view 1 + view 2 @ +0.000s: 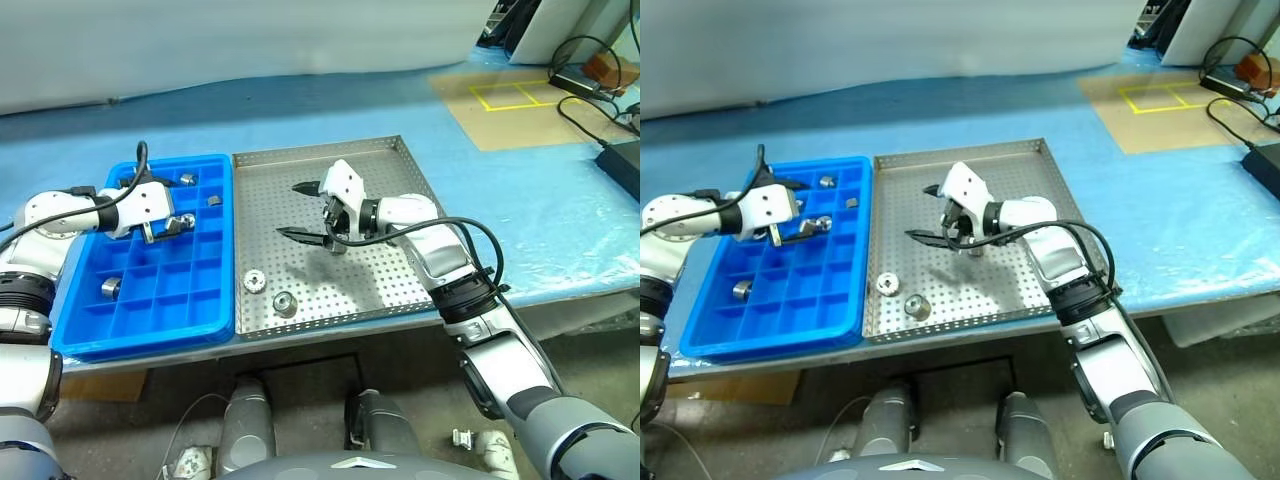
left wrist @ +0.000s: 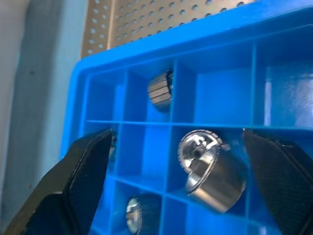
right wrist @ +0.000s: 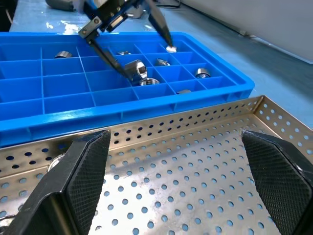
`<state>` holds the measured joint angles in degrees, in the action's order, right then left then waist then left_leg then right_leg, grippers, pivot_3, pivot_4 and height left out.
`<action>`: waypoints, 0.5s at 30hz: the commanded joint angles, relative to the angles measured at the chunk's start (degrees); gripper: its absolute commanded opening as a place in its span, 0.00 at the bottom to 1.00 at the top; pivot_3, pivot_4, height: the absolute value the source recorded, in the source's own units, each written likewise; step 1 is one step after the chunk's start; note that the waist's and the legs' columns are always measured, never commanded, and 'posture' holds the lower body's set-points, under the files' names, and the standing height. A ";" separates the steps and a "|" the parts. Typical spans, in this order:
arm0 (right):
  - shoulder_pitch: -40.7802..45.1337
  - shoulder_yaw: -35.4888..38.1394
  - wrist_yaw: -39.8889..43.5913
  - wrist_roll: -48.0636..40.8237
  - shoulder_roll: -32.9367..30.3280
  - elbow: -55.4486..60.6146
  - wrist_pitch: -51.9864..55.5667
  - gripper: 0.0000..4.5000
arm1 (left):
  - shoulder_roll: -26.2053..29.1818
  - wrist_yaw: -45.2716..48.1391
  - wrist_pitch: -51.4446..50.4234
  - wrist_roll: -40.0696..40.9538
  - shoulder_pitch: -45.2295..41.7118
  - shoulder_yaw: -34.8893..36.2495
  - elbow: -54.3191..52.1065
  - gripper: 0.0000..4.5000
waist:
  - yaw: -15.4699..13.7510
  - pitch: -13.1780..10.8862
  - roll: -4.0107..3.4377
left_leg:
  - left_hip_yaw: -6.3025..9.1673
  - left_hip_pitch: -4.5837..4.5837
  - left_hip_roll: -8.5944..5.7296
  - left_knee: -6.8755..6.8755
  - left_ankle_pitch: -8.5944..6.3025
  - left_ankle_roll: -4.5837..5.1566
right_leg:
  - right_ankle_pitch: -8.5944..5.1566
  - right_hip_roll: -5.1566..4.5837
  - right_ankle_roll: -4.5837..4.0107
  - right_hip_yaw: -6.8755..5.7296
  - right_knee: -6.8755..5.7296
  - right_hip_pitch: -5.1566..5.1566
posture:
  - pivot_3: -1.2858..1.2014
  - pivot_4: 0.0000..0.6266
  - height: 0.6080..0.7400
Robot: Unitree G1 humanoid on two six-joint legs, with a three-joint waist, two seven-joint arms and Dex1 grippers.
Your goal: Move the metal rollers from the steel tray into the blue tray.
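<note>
The right claw (image 1: 305,211) hangs open over the middle of the steel tray (image 1: 400,160), nearer than the open left claw (image 1: 170,212) above the blue tray (image 1: 150,335) to the two metal rollers (image 1: 270,291) lying flat by the steel tray's near-left corner.

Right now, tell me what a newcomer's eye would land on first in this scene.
The bright blue tray of small square compartments, beside the steel tray on its left, stands out first. The left tool is over it, open, with nothing between its fingers. The right tool is open over the steel tray, where two metal rollers lie near the front-left corner.
</note>
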<state>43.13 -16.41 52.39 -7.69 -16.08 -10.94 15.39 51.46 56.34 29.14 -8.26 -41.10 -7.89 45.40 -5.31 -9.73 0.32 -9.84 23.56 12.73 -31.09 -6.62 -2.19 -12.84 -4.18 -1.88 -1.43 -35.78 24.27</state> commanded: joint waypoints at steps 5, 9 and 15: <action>-0.93 0.98 -0.90 -0.19 -0.84 4.07 0.49 1.00 | 2.66 0.90 2.89 -2.07 -2.57 0.04 5.78 0.99 | -0.06 0.00 0.00 | -0.02 -0.04 0.00 0.00 0.00 0.00 | 0.00 0.00 -0.01 0.02 -0.03 -0.01 | 0.50 0.24 1.00; -1.15 0.89 -1.11 -0.24 -0.80 4.22 0.72 1.00 | 1.92 -3.43 4.04 -4.74 -3.30 -0.59 8.77 0.99 | -0.12 0.00 0.00 | -0.03 -0.08 0.00 0.00 -0.01 0.01 | 0.00 -0.01 -0.01 0.04 -0.13 -0.01 | 0.50 0.24 1.00; -1.09 0.65 -1.27 0.28 -1.13 4.02 0.52 1.00 | -0.42 -5.26 4.20 -5.10 -3.34 -0.75 9.11 0.99 | -0.34 0.00 0.00 | -0.04 -0.30 -0.05 -0.01 -0.03 0.05 | -0.02 -0.07 -0.03 0.11 -0.44 -0.06 | 0.50 0.24 1.00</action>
<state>41.73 -16.41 51.34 -7.69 -16.90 -9.30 16.32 51.37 53.03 33.29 -12.72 -43.69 -8.61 54.00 -5.65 -9.73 0.32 -9.87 23.24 12.67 -31.11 -6.65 -2.14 -12.87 -4.27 -1.91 -1.30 -36.28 24.21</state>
